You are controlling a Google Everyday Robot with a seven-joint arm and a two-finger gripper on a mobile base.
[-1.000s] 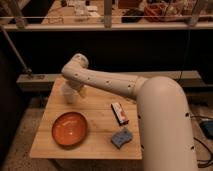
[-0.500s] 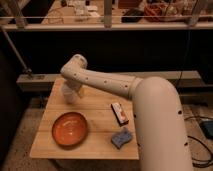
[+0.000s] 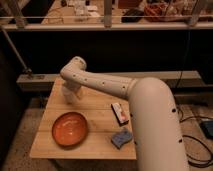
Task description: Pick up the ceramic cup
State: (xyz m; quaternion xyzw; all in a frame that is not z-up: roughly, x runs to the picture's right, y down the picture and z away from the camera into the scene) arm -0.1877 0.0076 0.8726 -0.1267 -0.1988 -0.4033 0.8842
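Observation:
The ceramic cup (image 3: 69,96) is small and whitish-grey. It stands near the far left corner of the wooden table (image 3: 100,112). My white arm reaches across from the right, bends at its elbow (image 3: 73,67) and comes down onto the cup. My gripper (image 3: 70,90) is right at the cup, over its top, and mostly merges with it in the view. The cup's upper part is hidden by the gripper. The cup rests on the table.
A wide orange bowl (image 3: 70,129) sits at the front left of the table. A small white and red packet (image 3: 119,112) lies right of centre and a blue sponge (image 3: 121,137) near the front edge. A pale railing and a shelf stand behind the table.
The big arm link has shifted slightly left in view. The gripper stays at the cup, which has not visibly moved.

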